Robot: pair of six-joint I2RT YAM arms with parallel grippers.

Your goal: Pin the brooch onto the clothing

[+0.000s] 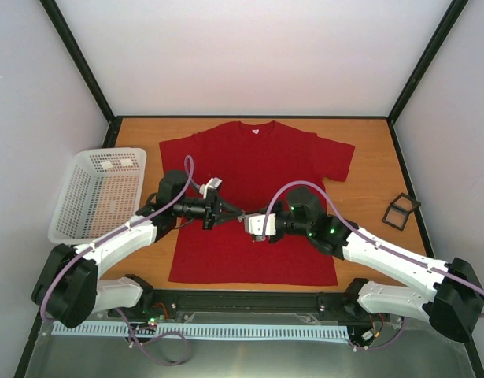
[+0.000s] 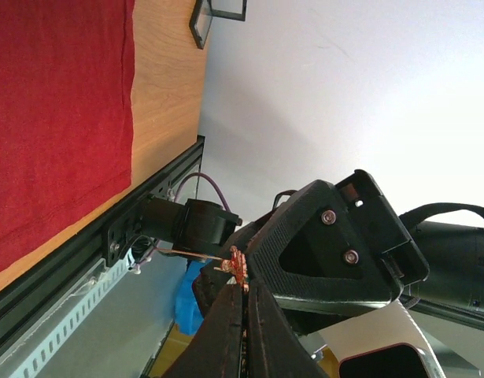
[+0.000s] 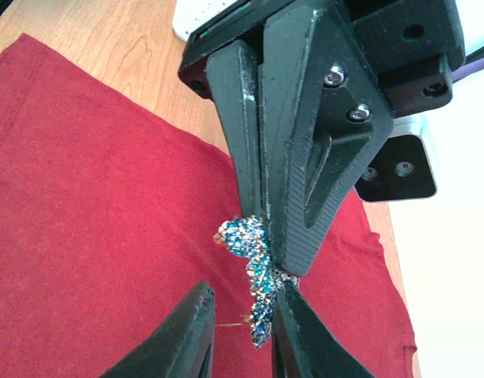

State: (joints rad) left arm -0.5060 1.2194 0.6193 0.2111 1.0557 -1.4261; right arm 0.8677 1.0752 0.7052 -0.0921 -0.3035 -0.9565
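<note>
The red T-shirt (image 1: pixel 249 169) lies flat on the table, collar at the far side. Both grippers meet tip to tip above its middle. My left gripper (image 1: pixel 224 212) is shut on the brooch, a blue and silver jewelled piece (image 3: pixel 256 272). Its copper back and thin open pin show in the left wrist view (image 2: pixel 237 266), at the tips of the shut left gripper (image 2: pixel 246 288). My right gripper (image 3: pixel 242 315) is open, with the brooch hanging between its fingers, close against the right-hand one (image 3: pixel 304 339). The shirt (image 3: pixel 92 205) lies below the brooch.
A white mesh basket (image 1: pixel 100 193) stands at the shirt's left. A small black frame-like object (image 1: pixel 400 211) lies on the wood at the right. Black rails edge the table front (image 1: pixel 242 303), and enclosure walls stand on three sides.
</note>
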